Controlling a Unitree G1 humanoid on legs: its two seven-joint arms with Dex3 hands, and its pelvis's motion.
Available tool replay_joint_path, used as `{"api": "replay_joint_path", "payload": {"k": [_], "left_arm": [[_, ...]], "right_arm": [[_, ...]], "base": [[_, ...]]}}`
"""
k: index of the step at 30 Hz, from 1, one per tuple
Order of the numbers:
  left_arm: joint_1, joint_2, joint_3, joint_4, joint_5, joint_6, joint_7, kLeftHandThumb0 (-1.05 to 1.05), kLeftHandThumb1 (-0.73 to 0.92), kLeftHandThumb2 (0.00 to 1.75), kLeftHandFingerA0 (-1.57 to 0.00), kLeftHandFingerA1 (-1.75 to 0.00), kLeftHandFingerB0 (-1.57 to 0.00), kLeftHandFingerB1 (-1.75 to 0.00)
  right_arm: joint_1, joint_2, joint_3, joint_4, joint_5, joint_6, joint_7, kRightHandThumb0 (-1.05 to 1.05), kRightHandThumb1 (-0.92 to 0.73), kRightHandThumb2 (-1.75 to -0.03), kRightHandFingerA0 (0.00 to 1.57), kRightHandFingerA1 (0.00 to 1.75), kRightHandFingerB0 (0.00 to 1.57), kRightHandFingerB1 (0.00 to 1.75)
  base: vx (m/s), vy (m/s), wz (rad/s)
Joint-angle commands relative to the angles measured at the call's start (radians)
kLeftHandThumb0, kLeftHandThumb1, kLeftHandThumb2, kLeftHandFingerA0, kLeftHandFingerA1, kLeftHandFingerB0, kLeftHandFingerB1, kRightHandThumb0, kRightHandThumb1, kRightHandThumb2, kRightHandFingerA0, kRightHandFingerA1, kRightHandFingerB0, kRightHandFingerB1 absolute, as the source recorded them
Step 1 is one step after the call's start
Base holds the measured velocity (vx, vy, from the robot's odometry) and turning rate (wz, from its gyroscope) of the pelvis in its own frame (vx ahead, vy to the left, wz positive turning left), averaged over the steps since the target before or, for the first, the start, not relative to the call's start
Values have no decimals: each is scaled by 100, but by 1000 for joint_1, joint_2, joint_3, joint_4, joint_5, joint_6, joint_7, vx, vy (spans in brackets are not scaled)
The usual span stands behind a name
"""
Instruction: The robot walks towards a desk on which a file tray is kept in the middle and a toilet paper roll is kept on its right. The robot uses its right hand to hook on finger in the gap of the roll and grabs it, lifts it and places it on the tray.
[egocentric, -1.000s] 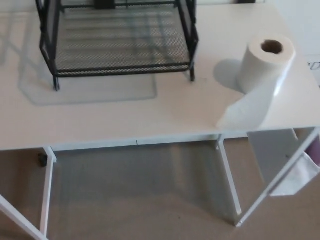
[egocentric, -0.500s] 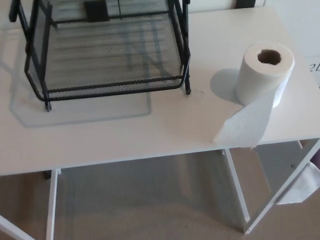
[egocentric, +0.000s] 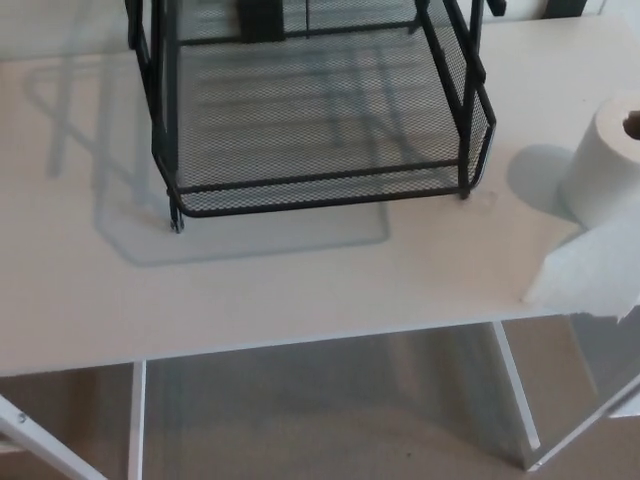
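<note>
A black wire-mesh file tray (egocentric: 320, 190) stands on the white desk (egocentric: 250, 290), filling the upper middle of the head view. To its right a white toilet paper roll (egocentric: 605, 165) stands upright at the picture's right edge, partly cut off. A loose sheet (egocentric: 585, 275) trails from it toward the desk's front edge. Neither of my hands shows.
The desk's front edge runs across the lower third of the view. Below it are white frame legs (egocentric: 515, 395) and a beige floor (egocentric: 320, 420). A dark object (egocentric: 262, 18) sits behind the tray's mesh at the top.
The whole picture has shifted: the tray and roll now sit further right and closer, so the camera has moved. Nothing on the desk has moved.
</note>
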Motion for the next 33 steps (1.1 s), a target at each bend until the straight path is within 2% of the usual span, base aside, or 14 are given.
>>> {"api": "replay_joint_path", "payload": {"k": [1,4,5,6,9,14,15,17,18,20,22,26,30,33], "left_arm": [[1,10,9,9,-11,-8,9,-105,79,134,-14,-79,-1,-50],[2,9,10,5,-12,-13,9,-104,79,135,-8,-76,-4,-50],[15,12,12,4,-12,-21,2,-105,92,89,-10,-105,0,-45],[19,14,14,5,-14,-19,0,-104,79,135,-8,-76,-3,-49],[25,17,16,-15,-13,17,12,-105,80,134,-36,-92,-2,-53],[38,14,32,-39,-24,14,11,-105,80,134,-25,-84,0,-55],[44,19,32,-46,-25,13,-4,-105,80,134,-31,-88,-2,-58],[46,20,34,-50,-25,21,-7,-105,80,134,-31,-88,-2,-58],[43,21,37,-38,-25,12,-4,-105,79,135,-43,-98,-4,-53],[49,21,35,-59,-23,24,3,-105,80,137,-49,-103,-4,-53],[57,25,35,-69,-25,31,-2,-105,78,130,-118,-157,-13,-75],[61,19,43,-68,-33,18,-5,-104,80,138,-61,-115,-5,-56],[70,26,34,-66,-25,18,-13,-105,78,134,-122,-160,-13,-64],[69,25,27,-72,-19,32,-1,-105,78,133,-114,-155,-16,-68]], "right_arm": [[3,-3,-52,-6,56,9,2,-60,-53,-56,35,58,13,43],[9,2,-75,-18,66,-22,13,-61,-55,-57,56,68,8,40],[14,3,-71,-20,61,-32,14,-71,-47,-80,45,67,6,40],[11,-2,-62,-19,48,-20,5,-67,-45,-80,31,60,4,41],[0,6,-124,-15,117,39,39,-36,-30,-86,41,66,4,50],[2,13,-203,-27,165,37,53,-61,-38,-73,80,102,12,49],[-1,1,-196,-27,143,12,22,-68,-43,-76,51,66,5,47],[-7,-5,-201,-25,136,-17,7,-68,-43,-76,51,66,5,47],[-7,1,-229,-31,164,-46,22,-61,-38,-75,11,59,2,43],[-30,-13,-244,-36,167,-45,-13,-55,-51,-55,35,51,4,36],[-54,-32,-254,-72,162,-52,-50,-65,-41,-78,24,58,0,24],[-99,-73,-264,-180,161,-53,-61,-66,-39,-76,19,58,1,48],[-140,-158,-179,-249,59,-124,-81,-81,-42,-78,16,68,4,59],[-174,-197,-154,-301,64,-110,-39,-93,-42,-73,15,85,12,70]], "base": [[0,0,0],[0,0,0],[0,0,0],[0,0,0],[0,0,0],[0,0,0],[0,0,0],[0,0,0],[0,0,0],[0,0,0],[0,0,0],[0,0,0],[0,0,0],[0,0,0]]}}
